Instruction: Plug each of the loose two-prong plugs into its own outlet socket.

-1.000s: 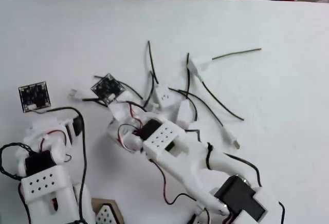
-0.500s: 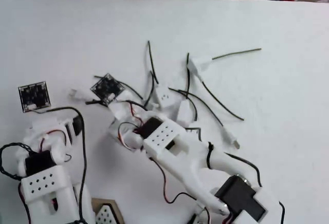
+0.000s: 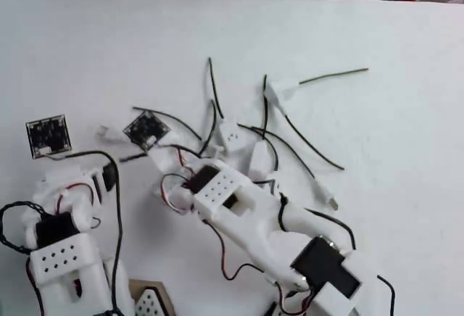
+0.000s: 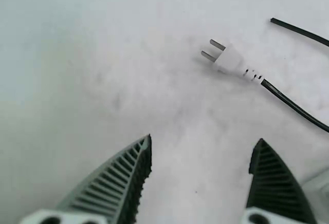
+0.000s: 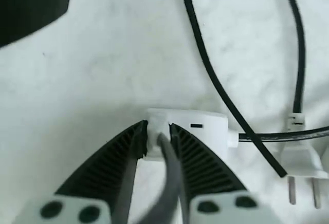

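My right gripper (image 5: 157, 131) pinches a white plug at one end of a white outlet socket (image 5: 200, 134) lying on the white table (image 5: 92, 64). Black cords (image 5: 218, 93) cross just beside it. A white two-prong plug (image 5: 302, 163) lies near the socket's other end.

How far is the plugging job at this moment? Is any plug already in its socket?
Nothing looks finished: I see no plug seated in a socket. In hand: the right gripper is shut on a white plug at the edge of a white outlet socket. Left to do: a two-prong plug lies near it with bare prongs, and another loose plug lies before the open left gripper.
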`<state>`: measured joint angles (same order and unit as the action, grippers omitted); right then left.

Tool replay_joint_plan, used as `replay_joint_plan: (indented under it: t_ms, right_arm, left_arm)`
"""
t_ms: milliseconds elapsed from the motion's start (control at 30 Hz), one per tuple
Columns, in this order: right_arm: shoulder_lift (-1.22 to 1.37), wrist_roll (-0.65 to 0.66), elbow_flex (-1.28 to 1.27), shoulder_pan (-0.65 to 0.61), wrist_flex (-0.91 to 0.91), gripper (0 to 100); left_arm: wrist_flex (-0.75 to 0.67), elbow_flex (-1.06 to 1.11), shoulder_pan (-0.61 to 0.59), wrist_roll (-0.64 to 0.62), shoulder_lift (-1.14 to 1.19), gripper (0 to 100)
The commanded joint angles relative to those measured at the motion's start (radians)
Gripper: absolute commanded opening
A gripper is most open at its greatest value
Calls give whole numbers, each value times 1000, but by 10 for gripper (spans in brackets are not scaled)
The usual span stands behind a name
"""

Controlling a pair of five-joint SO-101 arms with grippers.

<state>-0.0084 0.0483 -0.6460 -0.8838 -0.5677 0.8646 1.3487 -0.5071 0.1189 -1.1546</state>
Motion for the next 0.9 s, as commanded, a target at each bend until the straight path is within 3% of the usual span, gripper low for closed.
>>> replay_joint_plan:
  t_ms: [0,467,867]
  right_arm:
    - [2,6,28,1,-47,17]
    - [105,12,126,-1,-171,17]
    - [-427,11,133,59,-377,17]
  left_arm:
    - [-21,-5,-10,-9,-21,305]
    - [-21,-5,-10,-8,-21,305]
    - [-21,-5,-10,-6,-21,305]
